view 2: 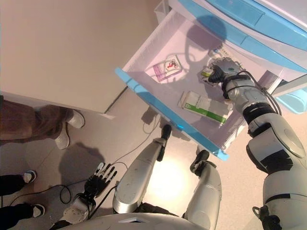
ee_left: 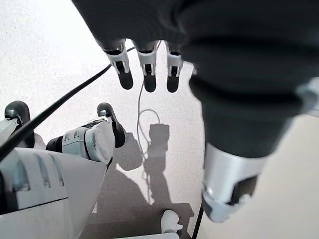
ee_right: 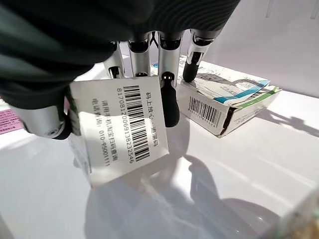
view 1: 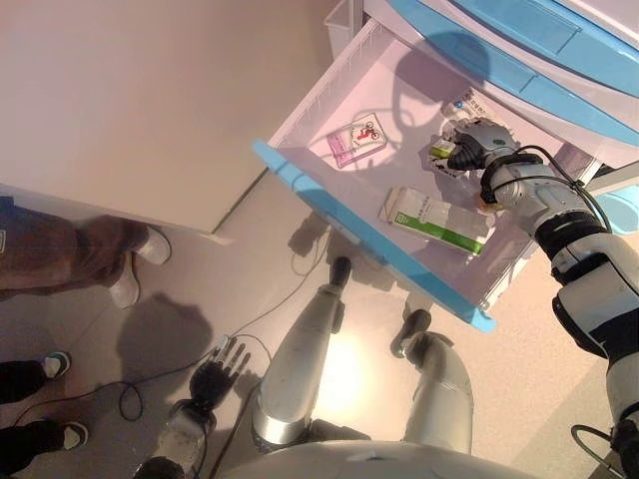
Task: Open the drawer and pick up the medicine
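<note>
The drawer (view 1: 300, 180), white inside with a blue front, stands pulled out. My right hand (view 1: 469, 148) reaches into its far right part and is shut on a small white medicine box (ee_right: 119, 127) with a barcode label, pinched between thumb and fingers (ee_right: 169, 99) just above the drawer floor. A second barcoded box (ee_right: 227, 99) lies flat right behind it. A long green-and-white box (view 1: 434, 220) rests near the drawer front and a pink-and-white box (view 1: 356, 141) lies farther left. My left hand (view 1: 215, 377) hangs low by the floor, open and holding nothing.
Shut blue-fronted drawers of the cabinet (view 1: 519, 40) overhang the open one. A person's legs and white shoes (view 1: 130, 269) stand at the left, with more shoes (view 1: 60, 434) lower down. A pale wall panel (view 1: 120, 100) fills the upper left.
</note>
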Motion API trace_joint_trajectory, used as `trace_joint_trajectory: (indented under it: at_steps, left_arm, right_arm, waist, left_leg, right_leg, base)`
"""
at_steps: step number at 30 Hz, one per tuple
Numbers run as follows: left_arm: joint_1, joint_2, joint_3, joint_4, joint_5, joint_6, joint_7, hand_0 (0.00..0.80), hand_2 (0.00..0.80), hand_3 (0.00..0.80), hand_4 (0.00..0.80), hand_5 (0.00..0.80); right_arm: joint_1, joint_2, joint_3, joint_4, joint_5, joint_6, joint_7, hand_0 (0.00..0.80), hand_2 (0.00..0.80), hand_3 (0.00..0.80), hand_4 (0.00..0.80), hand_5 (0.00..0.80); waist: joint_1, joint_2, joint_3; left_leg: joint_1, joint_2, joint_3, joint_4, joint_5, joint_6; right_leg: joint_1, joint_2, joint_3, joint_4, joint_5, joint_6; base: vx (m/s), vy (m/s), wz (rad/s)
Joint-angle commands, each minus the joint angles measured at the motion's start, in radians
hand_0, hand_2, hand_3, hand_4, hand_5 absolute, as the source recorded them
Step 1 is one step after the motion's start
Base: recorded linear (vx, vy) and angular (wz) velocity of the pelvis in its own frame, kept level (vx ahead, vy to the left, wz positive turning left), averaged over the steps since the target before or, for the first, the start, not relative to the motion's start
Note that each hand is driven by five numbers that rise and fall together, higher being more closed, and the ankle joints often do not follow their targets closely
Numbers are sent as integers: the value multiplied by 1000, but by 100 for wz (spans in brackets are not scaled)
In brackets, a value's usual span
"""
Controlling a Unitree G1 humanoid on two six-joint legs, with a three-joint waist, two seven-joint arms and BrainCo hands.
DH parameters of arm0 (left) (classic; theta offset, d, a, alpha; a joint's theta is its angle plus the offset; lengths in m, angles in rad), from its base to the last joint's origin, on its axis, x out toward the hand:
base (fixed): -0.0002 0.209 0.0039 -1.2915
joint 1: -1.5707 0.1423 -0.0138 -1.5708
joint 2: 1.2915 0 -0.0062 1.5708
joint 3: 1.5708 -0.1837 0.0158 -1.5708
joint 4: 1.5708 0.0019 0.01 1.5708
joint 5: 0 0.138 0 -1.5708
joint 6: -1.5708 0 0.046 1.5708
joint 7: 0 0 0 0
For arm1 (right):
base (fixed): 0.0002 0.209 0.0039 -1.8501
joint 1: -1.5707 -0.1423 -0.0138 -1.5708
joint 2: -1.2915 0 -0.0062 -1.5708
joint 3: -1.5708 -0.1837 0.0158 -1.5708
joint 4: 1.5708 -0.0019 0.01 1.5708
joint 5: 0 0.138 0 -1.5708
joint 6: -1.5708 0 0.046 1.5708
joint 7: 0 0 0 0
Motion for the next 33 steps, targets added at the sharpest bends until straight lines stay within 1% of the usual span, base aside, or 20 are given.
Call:
trace_joint_trajectory:
  at_steps: [1, 5, 10, 12, 13, 14, 15, 17, 18, 21, 24, 27, 32, 33]
  left_arm:
    - [67, 11, -5, -12, -21, -9, -14, 0, 0, 0, 0, 0]
    - [78, 12, -1, -22, -19, -11, -17, 0, 0, 0, 0, 0]
    - [94, 8, 10, -41, -17, -18, -19, 0, 0, 0, 0, 0]
    - [94, 8, 10, -41, -17, -18, -19, 0, 0, 0, 0, 0]
    - [99, 1, 20, -55, -11, -20, -13, 0, 0, 0, 0, 0]
    - [100, -2, 27, -56, -6, -19, -13, 0, 0, 0, 0, 0]
    - [97, -5, 32, -58, -4, -20, -14, 0, 0, 0, 0, 0]
    - [97, -11, 41, -59, 0, -22, -14, 0, 0, 0, 0, 0]
    - [96, -15, 47, -54, 3, -23, -15, 0, 0, 0, 0, 0]
    - [83, -18, 58, -38, 5, -25, -16, 0, 0, 0, 0, 0]
    - [72, -19, 63, -29, 6, -25, -14, 0, 0, 0, 0, 0]
    - [62, -22, 69, -20, 8, -28, -11, 0, 0, 0, 0, 0]
    - [54, -32, 79, -5, 18, -38, 8, 0, 0, 0, 0, 0]
    - [54, -32, 79, -5, 18, -38, 8, 0, 0, 0, 0, 0]
  right_arm:
    - [40, -43, 23, 16, 26, -1, 30, 800, 800, 800, 800, 800]
    - [49, -54, 18, -60, 44, -31, 18, 800, 800, 800, 800, 800]
    - [67, -73, 5, -248, 58, -63, 44, 800, 800, 800, 800, 800]
    - [68, -73, 5, -248, 58, -63, 44, 800, 800, 800, 800, 800]
    - [86, -79, -13, -396, 69, -92, 82, 800, 800, 800, 800, 800]
    - [97, -82, -30, -468, 76, -93, 116, 800, 800, 800, 800, 800]
    - [105, -83, -50, -521, 78, -106, 143, 800, 800, 800, 800, 800]
    - [136, -78, -78, -625, 87, -133, 194, 800, 800, 800, 800, 800]
    - [147, -77, -91, -689, 103, -132, 231, 800, 800, 800, 800, 800]
    - [163, -81, -109, -792, 129, -156, 275, 800, 800, 800, 800, 800]
    - [167, -86, -117, -864, 147, -162, 297, 800, 800, 800, 800, 800]
    - [172, -94, -137, -947, 179, -187, 308, 800, 800, 800, 800, 800]
    - [186, -105, -185, -1090, 247, -183, 352, 800, 800, 800, 800, 800]
    - [187, -105, -187, -1095, 249, -182, 354, 800, 800, 800, 800, 800]
  waist:
    - [-2, 27, 41]
    - [-8, 21, 41]
    - [-22, 4, 41]
    - [-22, 4, 41]
    - [-34, -10, 41]
    - [-38, -15, 41]
    - [-42, -18, 41]
    - [-52, -26, 41]
    - [-57, -31, 41]
    - [-67, -40, 41]
    - [-73, -48, 41]
    - [-80, -58, 41]
    - [-89, -74, 38]
    - [-89, -74, 37]
  left_leg:
    - [34, -24, 38, 64, -180, 38]
    - [44, -25, 35, 58, -180, 37]
    - [61, -21, 38, 49, -183, 35]
    - [61, -21, 38, 49, -183, 35]
    - [78, -20, 40, 41, -183, 34]
    - [87, -19, 42, 36, -182, 34]
    - [80, -16, 46, 20, -152, 38]
    - [95, -14, 49, 12, -151, 37]
    - [106, -13, 51, 6, -150, 37]
    - [127, -11, 59, -5, -148, 34]
    - [143, -10, 64, -13, -148, 33]
    - [168, -8, 71, -25, -150, 31]
    - [211, -5, 83, -52, -150, 29]
    - [212, -5, 84, -53, -150, 29]
  right_leg:
    - [-22, 52, -26, 53, 23, 1]
    - [-13, 55, -20, 42, 29, 5]
    - [3, 57, -14, 23, 40, 13]
    - [3, 57, -14, 23, 40, 13]
    - [20, 60, -8, 4, 50, 20]
    - [30, 61, -6, -6, 54, 23]
    - [25, 63, -14, -27, 82, 13]
    - [37, 64, -7, -41, 90, 18]
    - [47, 66, -1, -49, 93, 21]
    - [68, 69, 7, -71, 102, 28]
    - [84, 72, 11, -87, 106, 32]
    - [107, 74, 14, -106, 112, 38]
    - [146, 80, 21, -138, 124, 48]
    - [147, 80, 22, -140, 125, 48]
  base:
    - [0, 0, 0]
    - [0, 0, 0]
    - [-1, -6, -2]
    - [1, -14, -7]
    - [4, -24, -4]
    - [-69, -22, -5]
    - [-73, -1, -10]
    - [-39, -2, -19]
    - [2, -1, -13]
    - [4, -3, -8]
    - [-3, -13, -7]
    - [-10, -20, -9]
    - [4, -22, -7]
    - [0, 0, 0]
